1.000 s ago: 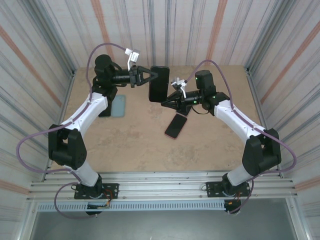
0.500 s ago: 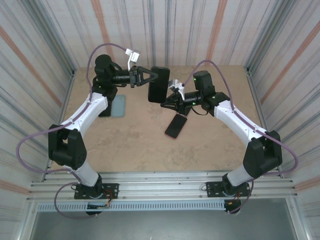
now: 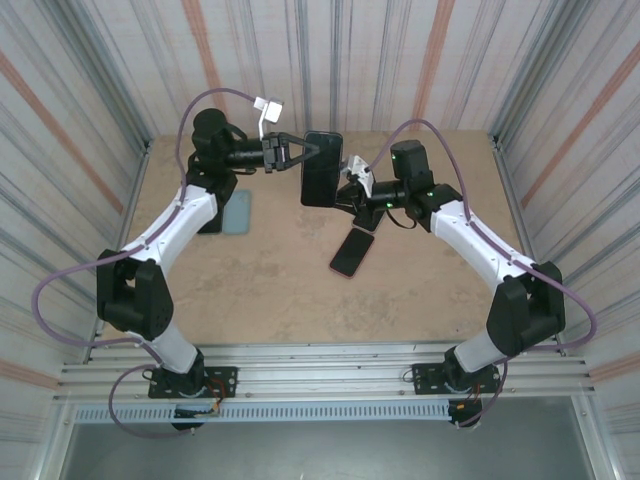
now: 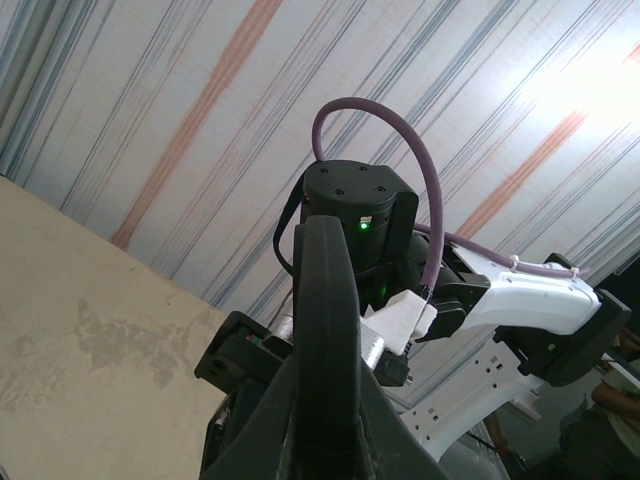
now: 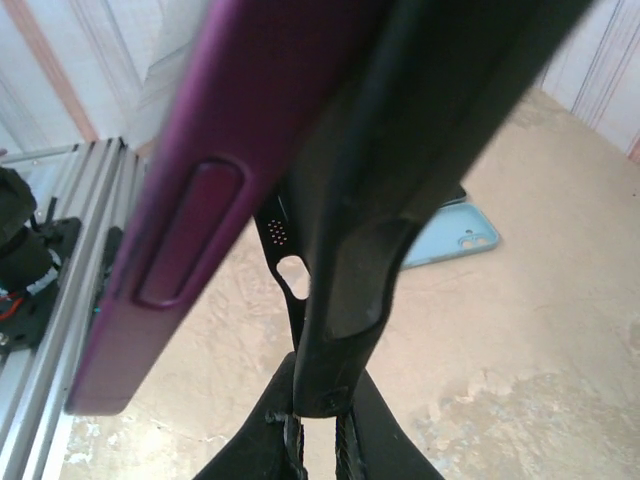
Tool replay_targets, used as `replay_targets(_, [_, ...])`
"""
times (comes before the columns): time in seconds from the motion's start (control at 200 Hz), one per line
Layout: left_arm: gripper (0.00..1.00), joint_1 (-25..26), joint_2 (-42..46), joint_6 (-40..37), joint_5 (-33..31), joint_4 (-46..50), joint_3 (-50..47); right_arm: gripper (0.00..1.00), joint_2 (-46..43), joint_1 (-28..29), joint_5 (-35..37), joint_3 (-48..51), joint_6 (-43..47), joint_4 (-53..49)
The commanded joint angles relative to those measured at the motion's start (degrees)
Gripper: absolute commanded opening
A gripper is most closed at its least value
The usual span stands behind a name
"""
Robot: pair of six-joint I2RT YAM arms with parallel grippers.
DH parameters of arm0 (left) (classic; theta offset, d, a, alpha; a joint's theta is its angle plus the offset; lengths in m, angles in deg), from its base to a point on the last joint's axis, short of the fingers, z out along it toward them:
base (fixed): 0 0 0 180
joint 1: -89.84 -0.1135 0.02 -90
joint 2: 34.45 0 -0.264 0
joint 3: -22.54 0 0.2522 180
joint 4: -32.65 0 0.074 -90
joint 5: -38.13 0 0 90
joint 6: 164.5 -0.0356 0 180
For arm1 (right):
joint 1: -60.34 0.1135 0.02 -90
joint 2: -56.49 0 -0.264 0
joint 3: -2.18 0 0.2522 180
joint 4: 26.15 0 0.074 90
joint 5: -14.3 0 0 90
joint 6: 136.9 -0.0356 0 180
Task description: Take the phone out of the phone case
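Two robot arms met over the middle of a sandy-coloured table [image 3: 270,290] enclosed by striped walls [image 3: 330,60]. At far left on the table, just beside the left arm, a light blue case [image 3: 237,211] lay flat; the right wrist camera caught it too, in the background [image 5: 450,235]. Moving right, the left gripper [image 3: 298,153] reached out level and was clamped on the left edge of the phone case [image 3: 322,168], holding it upright in the air above the back half of the table. From above, the phone case looked like a dark rectangle; whether that face was the screen or the back could not be told. The left wrist camera saw it edge-on as a thin dark slab [image 4: 325,300] rising between its own fingers [image 4: 385,435], with the other arm's wrist and a green light behind it. Next to the right, the right gripper [image 3: 345,190] sat against the lower right edge of the phone case. Its own camera showed the purple side of the phone case [image 5: 200,200], with a long side button, right beside one black finger [image 5: 335,300]; this pincer was clenched on the case. Below it, a black handset [image 3: 352,251] lay flat and tilted on the table, well apart from both arms' bases.
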Motion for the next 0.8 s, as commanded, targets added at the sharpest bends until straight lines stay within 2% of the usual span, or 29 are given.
replay_targets(0.0, [0.00,2.00,2.96,2.53,4.32,2.70,1.30,0.09,-1.30,-0.19,2.98,0.22,0.19,4.68])
replay_targets(0.251, [0.00,1.95,3.10,-0.78,1.38,6.24,0.95,0.26,-3.72,-1.16,-2.27,5.39,-9.58,14.78])
replay_targets(0.456, [0.00,1.99,3.13,-1.52,-0.90,5.74,0.10,0.33,-4.32,-1.24,-5.18,7.55,-15.47,21.03])
replay_targets(0.561, [0.00,1.87,3.81,-0.49,-5.40,4.95,-1.14,0.37,-3.83,-1.25,-5.97,8.19,-18.69,23.48])
replay_targets(0.676, [0.00,1.57,4.20,4.39,-10.79,0.99,-3.85,0.46,-3.05,-1.62,-6.69,10.22,-28.26,30.99])
replay_targets(0.792, [0.00,1.24,3.89,11.87,-16.04,-3.10,-6.51,0.53,-0.51,-1.68,-5.95,11.32,-43.80,40.70])
